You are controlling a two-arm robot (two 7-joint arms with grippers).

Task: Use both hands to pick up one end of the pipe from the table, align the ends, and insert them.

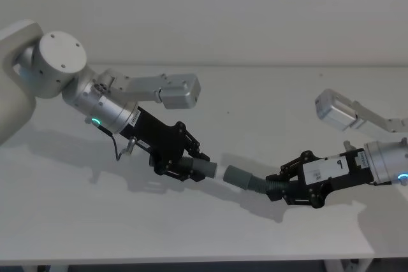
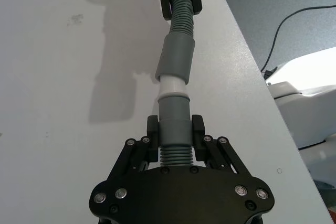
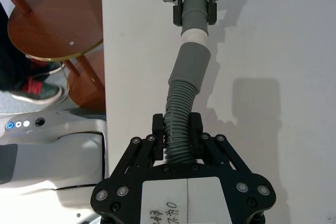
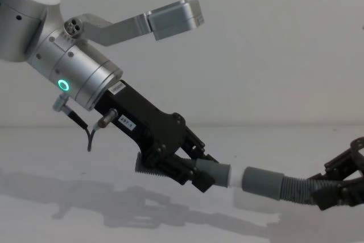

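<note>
One dark grey ribbed pipe piece points its whitish tip at the wider grey cuff of the second piece. Both are raised above the white table, tip just entering the cuff.

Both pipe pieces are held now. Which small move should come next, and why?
Probably push the two pieces straight together. The left gripper holds the piece with the whitish tip, the right gripper the piece with the wide cuff. The tip sits at the cuff's mouth, roughly in line, with most of it still showing.
</note>
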